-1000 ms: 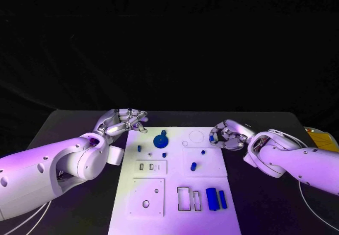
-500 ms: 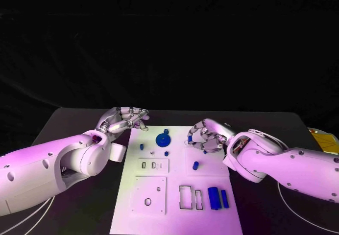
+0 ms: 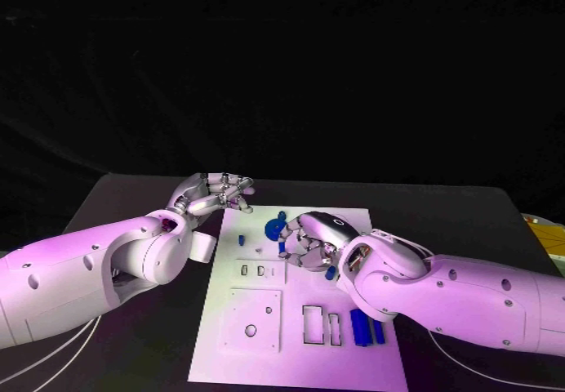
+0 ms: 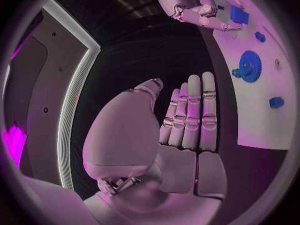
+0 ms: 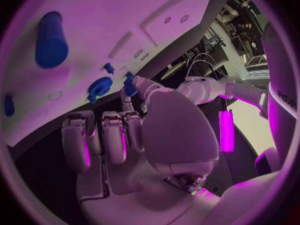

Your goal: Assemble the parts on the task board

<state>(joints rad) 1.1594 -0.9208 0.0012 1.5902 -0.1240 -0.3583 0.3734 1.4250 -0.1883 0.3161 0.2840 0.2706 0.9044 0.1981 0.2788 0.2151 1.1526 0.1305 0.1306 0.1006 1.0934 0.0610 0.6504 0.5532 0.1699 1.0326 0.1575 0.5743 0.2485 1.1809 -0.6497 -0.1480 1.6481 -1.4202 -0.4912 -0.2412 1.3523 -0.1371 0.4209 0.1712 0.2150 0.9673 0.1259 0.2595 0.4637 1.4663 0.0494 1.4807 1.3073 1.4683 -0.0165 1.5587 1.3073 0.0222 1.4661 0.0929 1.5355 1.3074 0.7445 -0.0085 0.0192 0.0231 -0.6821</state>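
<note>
The white task board lies mid-table. A blue gear stands near its far left corner, with small blue parts beside it. My right hand hovers over the board just right of the gear and pinches a small blue part at its thumb tip, the other fingers curled. The right wrist view shows the gear and a blue cylinder on the board. My left hand hangs off the board's far left corner, fingers together and curled in, holding nothing.
Two long blue blocks lie near the board's front right, beside rectangular slots. A yellow object sits at the table's right edge. My right forearm crosses the board's right side. Bare black table lies left of the board.
My right hand has moved left across the board, from its far right corner to beside the gear, carrying the small blue part. The left hand has stayed put.
</note>
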